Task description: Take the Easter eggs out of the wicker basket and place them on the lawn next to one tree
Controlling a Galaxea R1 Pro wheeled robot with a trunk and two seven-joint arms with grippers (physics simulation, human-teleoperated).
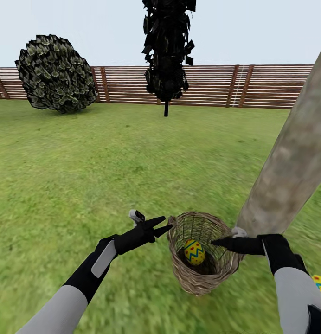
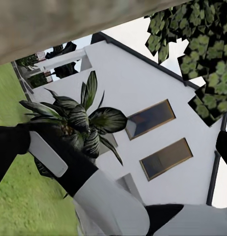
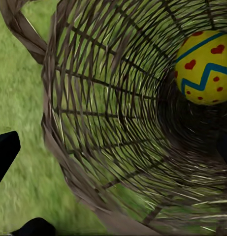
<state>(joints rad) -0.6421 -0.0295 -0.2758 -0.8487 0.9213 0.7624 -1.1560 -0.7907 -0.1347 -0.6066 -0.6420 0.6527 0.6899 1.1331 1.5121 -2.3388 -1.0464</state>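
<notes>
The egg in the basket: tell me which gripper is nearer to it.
Right. The right gripper reaches over the wicker basket rim, pointing in above the egg. The left gripper sits outside the rim on the opposite side, fingers spread.
</notes>
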